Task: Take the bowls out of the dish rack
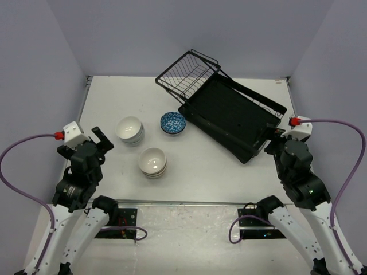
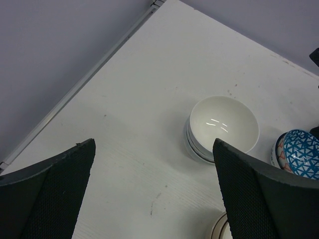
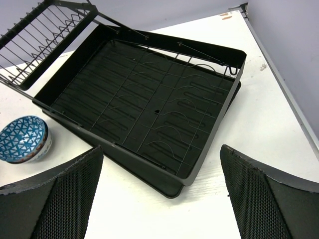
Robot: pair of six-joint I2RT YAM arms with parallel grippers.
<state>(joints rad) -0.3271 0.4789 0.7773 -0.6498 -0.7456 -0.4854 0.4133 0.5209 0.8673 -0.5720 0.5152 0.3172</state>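
The black dish rack (image 1: 229, 117) lies at the back right with its wire basket (image 1: 188, 73) tilted up at the far end; its tray (image 3: 149, 114) holds nothing. Three stacks of bowls stand on the table left of it: a white stack (image 1: 129, 129), a blue-patterned stack (image 1: 172, 122) and a cream, brown-rimmed stack (image 1: 153, 162). In the left wrist view the white stack (image 2: 223, 127) sits ahead and the blue bowl (image 2: 299, 154) to the right. My left gripper (image 1: 98, 139) is open, left of the white stack. Beside the rack's near right corner my right gripper (image 1: 274, 137) is open and holds nothing.
Purple walls close the table (image 1: 200, 172) at the back and both sides. A metal strip (image 1: 189, 202) runs along the near edge between the arm bases. Purple cables (image 1: 17, 172) loop out from both wrists.
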